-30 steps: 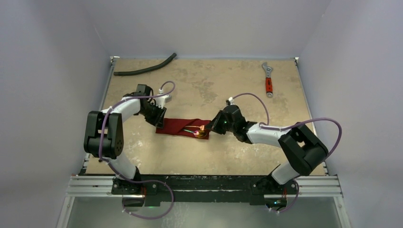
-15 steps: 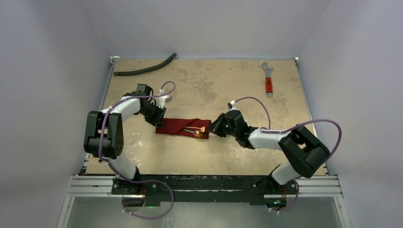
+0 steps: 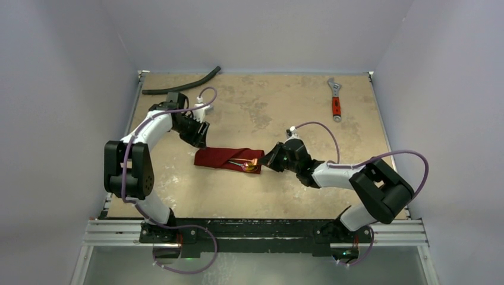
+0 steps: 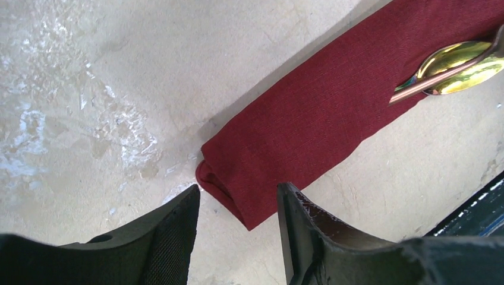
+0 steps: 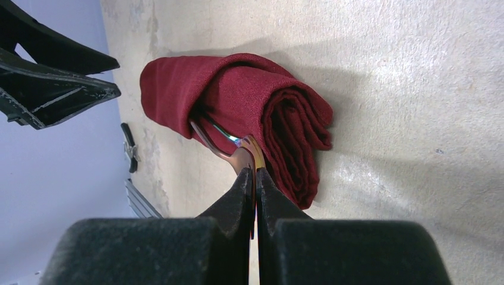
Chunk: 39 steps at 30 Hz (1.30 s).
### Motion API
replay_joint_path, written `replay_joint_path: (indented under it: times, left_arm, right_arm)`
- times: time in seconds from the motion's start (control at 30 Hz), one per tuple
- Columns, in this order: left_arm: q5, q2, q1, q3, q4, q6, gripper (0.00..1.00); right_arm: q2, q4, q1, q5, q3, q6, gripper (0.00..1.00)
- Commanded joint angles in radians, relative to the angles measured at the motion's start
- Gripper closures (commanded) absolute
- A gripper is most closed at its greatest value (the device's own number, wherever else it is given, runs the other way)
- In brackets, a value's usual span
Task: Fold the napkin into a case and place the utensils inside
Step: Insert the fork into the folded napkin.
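Seen from above, two robot arms were bolted at the near edge of a tan table (image 3: pixel 267 202). Just beyond the bases, mid-table, lay the dark red napkin (image 3: pixel 223 157), already folded into a narrow, flat case (image 5: pixel 238 95) running left to right. The gold utensils (image 3: pixel 251 165) sat inside it, their shiny spoon ends poking out of the slanted opening partway along the case.

The right gripper (image 5: pixel 254 178) reached in low from the right. Its jaws were closed tight together, tips against the exposed metal, probably to nudge the pieces deeper into the pouch. Whether it pinched a utensil or only pressed on it could not be told.

A little farther back, the left gripper (image 4: pixel 238 196) hung over the case's closed left end, jaws about halfway open and holding nothing. The cloth lay under the gap, not clamped. That position would let it steady the fold if the pushing dragged it.

At the far edge, well apart from the work, lay a black hose (image 3: pixel 181 86) on the left and a red-handled wrench (image 3: pixel 336 104) on the right.
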Motion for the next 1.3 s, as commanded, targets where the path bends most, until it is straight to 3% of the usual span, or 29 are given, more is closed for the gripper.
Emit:
replay_joint_path:
  times: [0.0, 0.27, 0.57, 0.8, 1.27]
  left_arm:
    - [-0.029, 0.003, 0.014, -0.032, 0.024, -0.015, 0.51]
    - [-0.095, 0.067, 0.015, -0.099, 0.094, -0.007, 0.58]
    - [-0.052, 0.108, 0.018, -0.079, 0.087, -0.016, 0.73]
    - [-0.028, 0.115, 0.017, -0.074, 0.074, -0.012, 0.74]
    - [-0.014, 0.126, 0.018, -0.074, 0.073, 0.012, 0.76]
  right_arm:
    - [-0.044, 0.006, 0.006, 0.013, -0.016, -0.021, 1.0]
    - [-0.069, -0.034, 0.006, 0.021, -0.021, -0.032, 1.0]
    - [-0.118, -0.075, 0.005, 0.056, -0.033, -0.014, 1.0]
    - [-0.141, -0.052, 0.001, 0.051, -0.049, -0.021, 1.0]
    - [0.001, 0.009, 0.004, 0.09, 0.024, -0.024, 1.0]
